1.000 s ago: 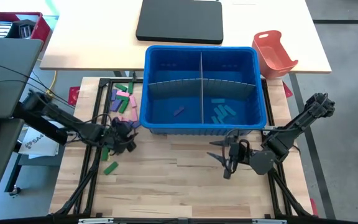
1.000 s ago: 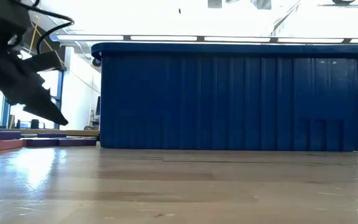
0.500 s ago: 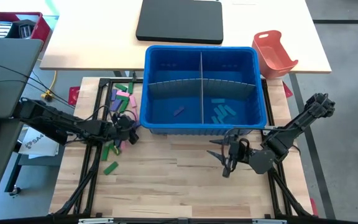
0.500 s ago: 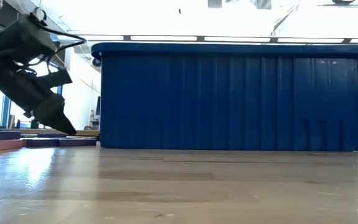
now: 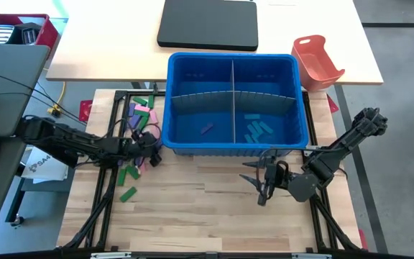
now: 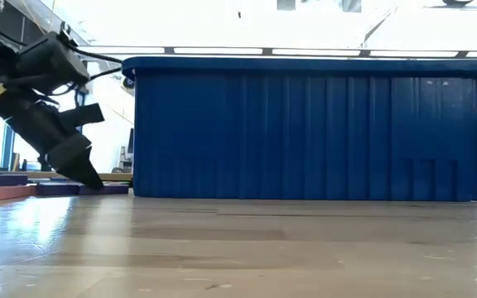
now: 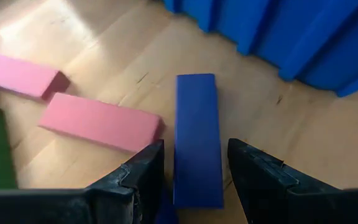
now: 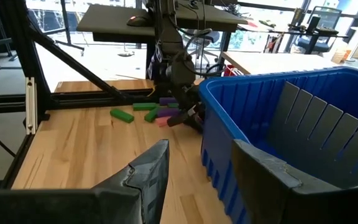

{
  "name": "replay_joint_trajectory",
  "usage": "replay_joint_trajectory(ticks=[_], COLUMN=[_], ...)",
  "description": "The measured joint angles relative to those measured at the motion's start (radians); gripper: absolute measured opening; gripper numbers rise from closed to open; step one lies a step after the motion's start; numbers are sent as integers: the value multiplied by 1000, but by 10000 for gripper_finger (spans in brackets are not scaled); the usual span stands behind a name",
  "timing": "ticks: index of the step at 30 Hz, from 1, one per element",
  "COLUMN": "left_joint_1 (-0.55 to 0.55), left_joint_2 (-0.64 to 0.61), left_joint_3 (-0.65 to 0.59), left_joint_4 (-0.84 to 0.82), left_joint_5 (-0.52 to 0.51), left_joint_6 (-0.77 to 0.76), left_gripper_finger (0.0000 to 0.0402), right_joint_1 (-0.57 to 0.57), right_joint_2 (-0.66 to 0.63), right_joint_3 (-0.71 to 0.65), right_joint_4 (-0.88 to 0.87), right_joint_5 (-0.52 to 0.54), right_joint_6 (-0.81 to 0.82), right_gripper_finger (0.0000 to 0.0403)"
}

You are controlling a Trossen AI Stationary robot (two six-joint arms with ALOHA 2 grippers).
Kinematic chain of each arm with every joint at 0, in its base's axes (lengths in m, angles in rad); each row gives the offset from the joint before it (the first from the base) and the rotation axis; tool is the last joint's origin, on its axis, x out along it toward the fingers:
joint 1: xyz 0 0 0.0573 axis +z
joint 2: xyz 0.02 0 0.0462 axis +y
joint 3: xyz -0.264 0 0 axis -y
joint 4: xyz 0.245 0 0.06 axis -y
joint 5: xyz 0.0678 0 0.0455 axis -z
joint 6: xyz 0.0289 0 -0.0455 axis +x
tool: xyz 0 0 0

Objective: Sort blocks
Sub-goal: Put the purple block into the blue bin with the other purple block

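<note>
Lying between the left tool's (image 7: 194,177) open fingers: blue block (image 7: 197,138).

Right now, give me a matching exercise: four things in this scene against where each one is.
Things:
1. blue block
2. left gripper
3. right gripper
4. teal blocks

Places:
A. inside the blue bin, in its front right compartment
B. on the wood table between the left arm's open fingers
C. low beside the bin's left front corner, among the loose blocks
D. in front of the bin, open, holding nothing

Pairs: 1-B, 2-C, 3-D, 4-A
</note>
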Motion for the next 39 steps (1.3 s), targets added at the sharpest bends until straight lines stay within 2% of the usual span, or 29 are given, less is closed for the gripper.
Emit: replay_joint_trajectory(ticks=[11, 14, 18, 22, 26, 30, 32, 39], left_joint_1=[1, -3, -9, -10, -12, -11, -12, -17], left_joint_2=[67, 67, 68, 52, 13, -38, -63, -143], left_joint_3=[2, 2, 3, 17, 93, 219, 285, 472], left_joint_4=[28, 21, -24, -86, -287, -635, -753, -888], left_joint_5=[55, 64, 75, 89, 95, -7, -74, -239], left_joint_6=[-31, -54, -114, -177, -221, -274, -328, -365], left_gripper_finger=[167, 149, 98, 97, 97, 97, 97, 97], right_joint_1=[0, 0, 0, 0, 0, 0, 1, 1], right_joint_2=[0, 0, 0, 0, 0, 0, 0, 0], right_joint_3=[0, 0, 0, 0, 0, 0, 0, 0], right_joint_4=[-26, -26, -25, -25, -25, -26, -26, -28], right_joint_5=[0, 0, 0, 0, 0, 0, 0, 0], right_joint_6=[33, 34, 40, 41, 47, 60, 60, 59], right_gripper_finger=[169, 169, 169, 169, 169, 169, 169, 169])
